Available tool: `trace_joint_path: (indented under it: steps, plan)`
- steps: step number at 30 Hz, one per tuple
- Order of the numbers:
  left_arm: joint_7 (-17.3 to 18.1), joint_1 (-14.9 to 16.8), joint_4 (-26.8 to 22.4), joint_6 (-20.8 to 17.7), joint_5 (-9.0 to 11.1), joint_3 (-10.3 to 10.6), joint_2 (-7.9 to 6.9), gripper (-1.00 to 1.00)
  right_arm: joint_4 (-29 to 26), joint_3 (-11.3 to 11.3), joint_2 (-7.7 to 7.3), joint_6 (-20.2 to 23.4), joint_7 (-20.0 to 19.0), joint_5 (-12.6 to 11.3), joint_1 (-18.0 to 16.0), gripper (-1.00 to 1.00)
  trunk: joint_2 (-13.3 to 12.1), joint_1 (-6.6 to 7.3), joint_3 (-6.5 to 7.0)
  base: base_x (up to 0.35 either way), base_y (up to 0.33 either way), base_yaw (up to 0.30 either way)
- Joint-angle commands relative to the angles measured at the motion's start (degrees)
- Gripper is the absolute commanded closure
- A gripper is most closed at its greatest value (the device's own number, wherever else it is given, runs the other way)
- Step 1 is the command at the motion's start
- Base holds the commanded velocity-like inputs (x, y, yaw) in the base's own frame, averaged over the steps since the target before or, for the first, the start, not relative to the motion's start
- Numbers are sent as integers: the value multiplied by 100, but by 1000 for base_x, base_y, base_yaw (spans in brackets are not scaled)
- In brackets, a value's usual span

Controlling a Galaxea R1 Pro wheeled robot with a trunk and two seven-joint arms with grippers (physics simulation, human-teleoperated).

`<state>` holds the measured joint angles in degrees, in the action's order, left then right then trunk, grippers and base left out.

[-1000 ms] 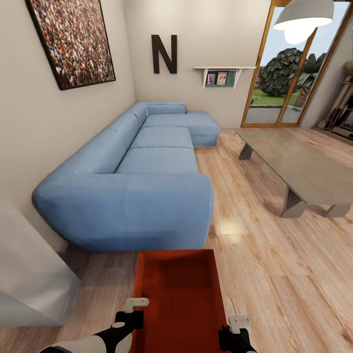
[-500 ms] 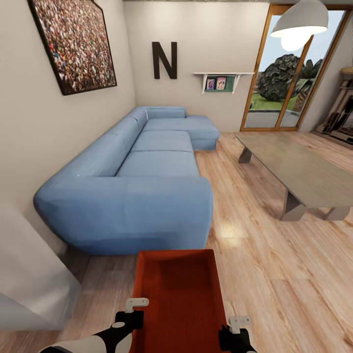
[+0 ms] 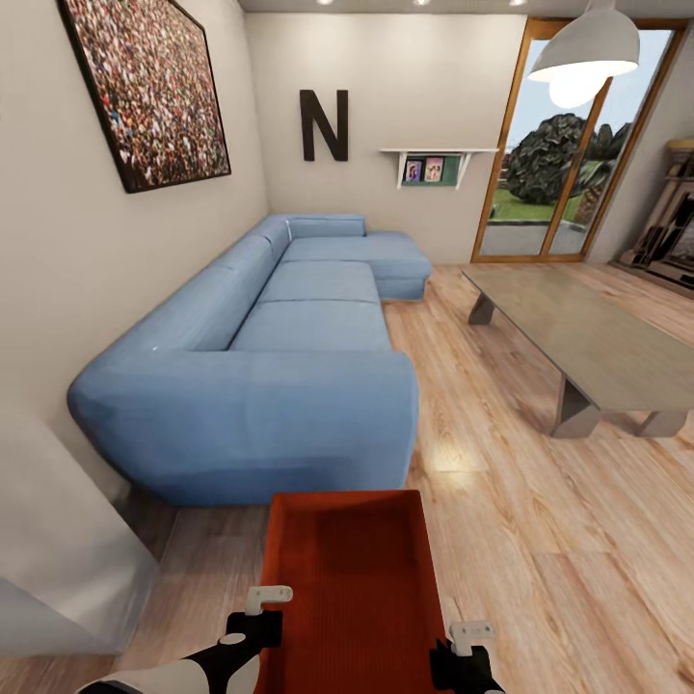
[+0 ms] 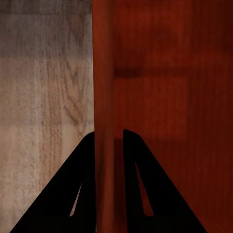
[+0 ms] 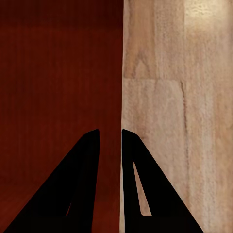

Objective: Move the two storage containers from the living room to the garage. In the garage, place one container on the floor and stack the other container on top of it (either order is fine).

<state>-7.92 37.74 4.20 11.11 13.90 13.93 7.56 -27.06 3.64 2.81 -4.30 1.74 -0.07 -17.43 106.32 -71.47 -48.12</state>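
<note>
I hold one orange-red storage container (image 3: pixel 347 578) low in front of me, over the living room's light wood-plank floor (image 3: pixel 540 540). My left gripper (image 3: pixel 258 609) is shut on the bin's left wall. In the left wrist view its fingertips (image 4: pixel 109 133) pinch the wall of the container (image 4: pixel 160 97). On the opposite wall my right gripper (image 3: pixel 461 641) is also shut. In the right wrist view its fingertips (image 5: pixel 110 132) straddle the rim of the container (image 5: pixel 58 87). The second container and the garage are out of view.
The blue L-shaped sofa (image 3: pixel 289 366) stands directly ahead, its arm close to the bin's far end. A grey low table (image 3: pixel 588 337) is to the right and wood-framed glass doors (image 3: pixel 549 173) are beyond it. A pale grey slanted panel (image 3: pixel 58 540) is at the lower left.
The whole room has slid slightly down in the head view, so the camera has moved. The container and both grippers keep the same place in the picture.
</note>
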Motion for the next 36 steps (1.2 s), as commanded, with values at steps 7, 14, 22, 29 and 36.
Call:
trace_joint_path:
  steps: [7,14,22,29,36]
  plan:
    - [-24,14,-23,23,-66,-119,17,100,16,84,0,-19,19,297,2,100,-38,23,13,0,0,0]
    - [-17,14,-24,24,-63,-119,17,100,16,84,0,-18,19,289,5,100,-319,176,139,0,0,0]
    - [-17,14,-24,28,-63,-119,17,100,16,84,0,-18,19,289,3,100,-639,352,282,0,0,0]
    - [-17,14,-24,27,-63,-119,17,100,16,84,0,-18,19,294,3,100,-920,506,408,0,0,0]
    - [-7,14,-24,25,-63,-119,17,100,16,84,0,-18,19,289,7,100,-1201,660,534,0,0,0]
